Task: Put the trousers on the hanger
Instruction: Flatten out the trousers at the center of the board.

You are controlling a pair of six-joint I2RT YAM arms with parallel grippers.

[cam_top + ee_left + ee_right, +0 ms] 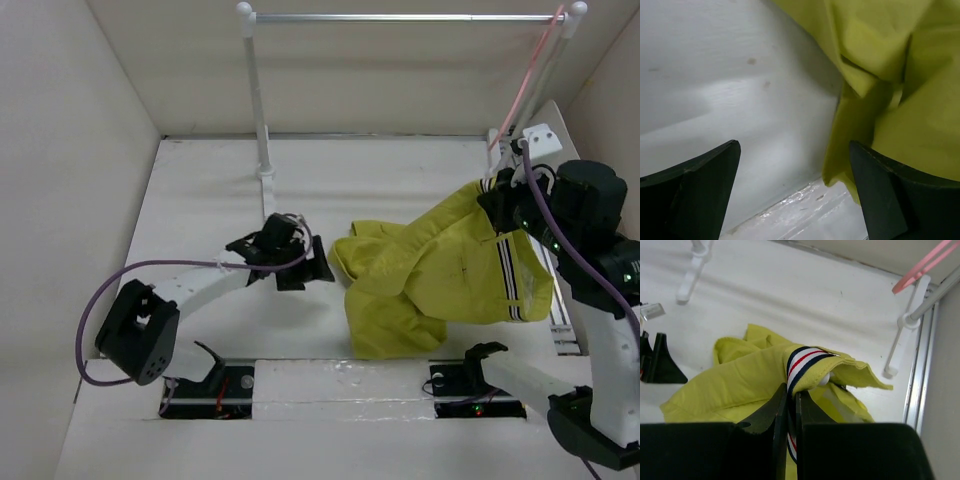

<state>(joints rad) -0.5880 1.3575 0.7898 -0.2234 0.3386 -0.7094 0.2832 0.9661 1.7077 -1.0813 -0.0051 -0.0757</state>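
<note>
The mustard-yellow trousers [430, 275] trail from the table's middle up to the right, where my right gripper [497, 200] is shut on their striped waistband [802, 362] and holds it raised. The pale pink hanger [530, 75] hangs from the right end of the silver rail, above and behind that gripper; it also shows in the right wrist view [922, 266]. My left gripper [305, 268] is open and empty, low over the table just left of the trousers' lower end [880, 75].
A white-posted rack with a silver rail [400, 17] spans the back; its left post [258, 100] stands behind my left gripper. Beige walls close in the left, back and right. A metal track [920, 370] runs along the right wall.
</note>
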